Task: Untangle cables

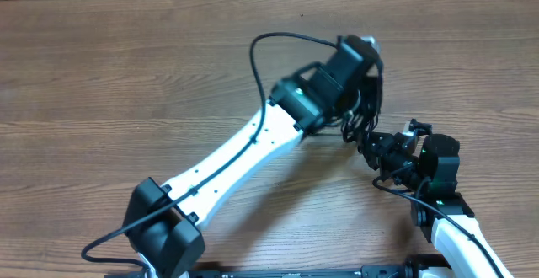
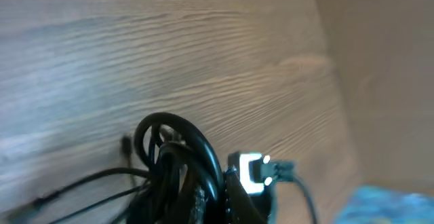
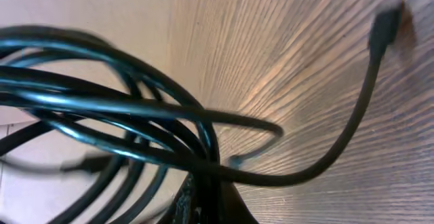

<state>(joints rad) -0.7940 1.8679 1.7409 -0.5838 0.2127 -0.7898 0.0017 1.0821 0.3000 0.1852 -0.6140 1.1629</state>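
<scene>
Where the black cables (image 3: pixel 102 105) are bunched in glossy loops, a plug end (image 3: pixel 385 27) unseen overhead is shown by the right wrist view; both arms' jaws are clamped.

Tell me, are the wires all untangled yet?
Not yet. Nothing looks separated: the cables are one looped bunch. In hand: the left gripper and right gripper meet at that bunch. One plug end trails out. Left to do: pulling every cord apart.

Thin black cables (image 3: pixel 129 108), tangled in overlapping loops, one plug end (image 3: pixel 386 24) trailing free
</scene>
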